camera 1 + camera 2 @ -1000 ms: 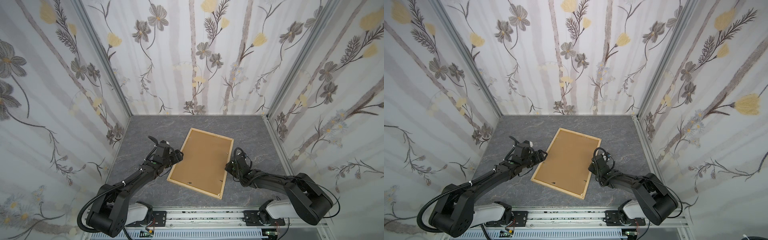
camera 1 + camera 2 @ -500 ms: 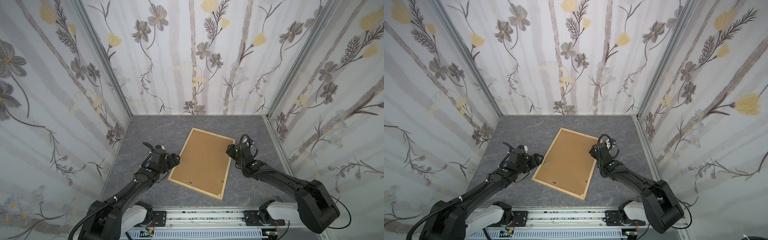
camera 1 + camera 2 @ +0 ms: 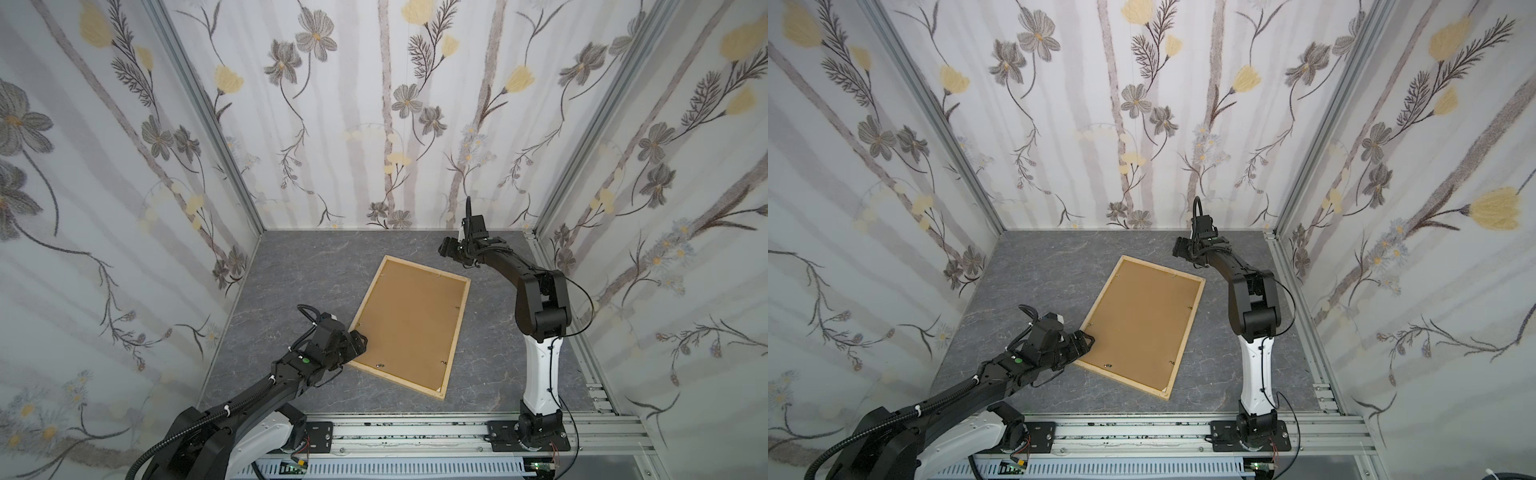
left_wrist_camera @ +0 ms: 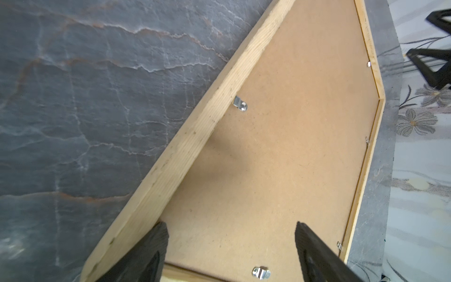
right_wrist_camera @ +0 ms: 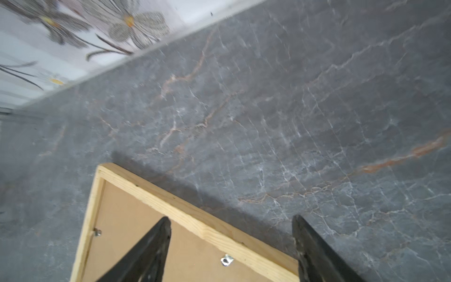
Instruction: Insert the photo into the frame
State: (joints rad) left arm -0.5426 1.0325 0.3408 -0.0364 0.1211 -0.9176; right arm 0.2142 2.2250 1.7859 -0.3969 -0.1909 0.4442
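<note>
The frame (image 3: 399, 382) (image 3: 1122, 380), of light wood, lies back up on the dark marbled table, its long sides slanting from front to back. A brown backing panel (image 3: 411, 324) (image 3: 1142, 324) fills it. The photo is hidden. My left gripper (image 3: 359, 338) (image 3: 1087, 340) (image 4: 231, 227) is open at the frame's near-left corner, over the rim (image 4: 195, 136) and panel (image 4: 292, 146), holding nothing. My right gripper (image 3: 444, 249) (image 3: 1177, 248) (image 5: 231, 222) hangs open above the frame's far edge (image 5: 195, 219), also empty.
Small metal tabs (image 4: 240, 103) (image 5: 227, 260) sit along the inside of the frame's rim. Flowered walls (image 3: 374, 124) close in the table (image 3: 316, 266) on three sides. An aluminium rail (image 3: 415, 432) with both arm bases runs along the front.
My right gripper has left the frame's right side, risen, moved back to the far edge and opened. My left gripper has slid along the left side toward the near corner, still open.
</note>
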